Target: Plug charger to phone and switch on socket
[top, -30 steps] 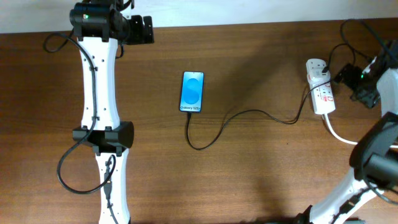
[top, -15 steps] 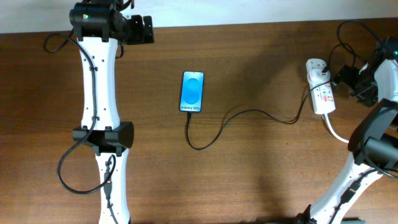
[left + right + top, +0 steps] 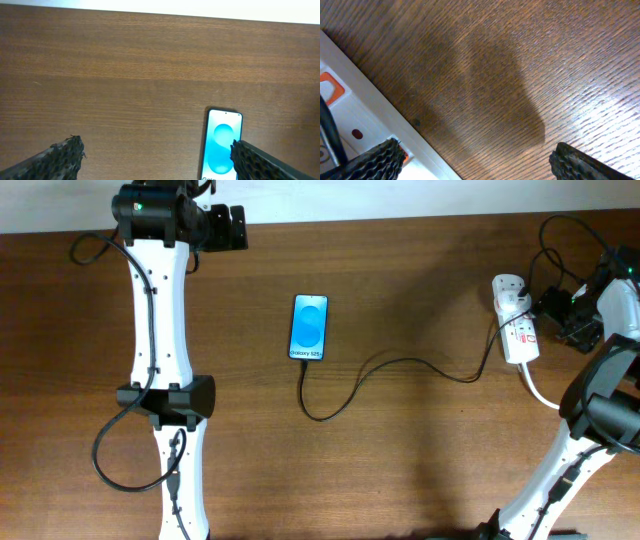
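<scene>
**R gripper comes down beside the socket; switch not yet touched**

Change over the last sec: the right gripper (image 3: 552, 310) comes down beside the socket (image 3: 518, 332). It now sits just beside the strip's right side, apart from it. Jaws are spread wide, nothing held. In the wrist view one finger (image 3: 370, 162) hangs by the strip's white edge, w/ an orange-red switch (image 3: 332, 90) up and left of it. No contact that I can see. Nothing else shifts: phone, cable and L arm are as they were.

Meaning for the task: the plug-in step looks done or nearly so. The charger (image 3: 405, 360) runs from the socket, loops on the table (image 3: 420, 470) and ends at the bottom edge of the phone (image 3: 309, 327), which lies mid-table, screen lit blue. Whether the plug is fully seated is too small to tell. So the step in hand is prob. the switch. It needs one fingertip brought down on it, and wide jaws make the aim awkward.

The left gripper (image 3: 228, 227) sits at the far edge, well apart from the phone, also spread wide and empty.

In the way:
- a white adapter (image 3: 508, 288) plugged in at the strip's far end
- a black lead (image 3: 329, 132) across the strip face (cannot tell whose)
- the thick white cord (image 3: 540, 393) off the near end
</scene>
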### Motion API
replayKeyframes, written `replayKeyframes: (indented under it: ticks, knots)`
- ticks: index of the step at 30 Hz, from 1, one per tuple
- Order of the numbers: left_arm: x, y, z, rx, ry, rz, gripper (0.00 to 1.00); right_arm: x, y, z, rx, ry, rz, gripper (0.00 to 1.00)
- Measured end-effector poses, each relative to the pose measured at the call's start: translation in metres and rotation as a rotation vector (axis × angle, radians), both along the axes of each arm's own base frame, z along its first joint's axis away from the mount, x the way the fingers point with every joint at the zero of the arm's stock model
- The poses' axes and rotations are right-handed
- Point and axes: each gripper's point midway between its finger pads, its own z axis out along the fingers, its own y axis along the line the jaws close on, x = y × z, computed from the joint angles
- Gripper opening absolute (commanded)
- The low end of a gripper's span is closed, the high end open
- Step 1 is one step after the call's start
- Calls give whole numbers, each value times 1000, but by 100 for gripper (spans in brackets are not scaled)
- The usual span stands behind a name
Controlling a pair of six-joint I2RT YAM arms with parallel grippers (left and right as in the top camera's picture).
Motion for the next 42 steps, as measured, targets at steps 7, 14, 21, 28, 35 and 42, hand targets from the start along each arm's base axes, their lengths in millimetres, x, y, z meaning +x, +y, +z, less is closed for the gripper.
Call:
replayKeyframes:
  ticks: [7,14,21,28,35,42]
  knots:
    - [0,0,0,0,0,0,99,-6,0,0,20,16,-8,98]
    - [0,0,0,0,0,0,99,-7,0,13,31,-4,-11,98]
    - [0,0,0,0,0,0,99,-2,3,14,47,-28,-4,98]
    - [0,0,0,0,0,0,99,1,6,1,25,-35,4,98]
    - [0,0,0,0,0,0,99,3,6,0,23,-49,3,98]
    - [0,0,0,0,0,0,99,1,9,0,48,-50,1,98]
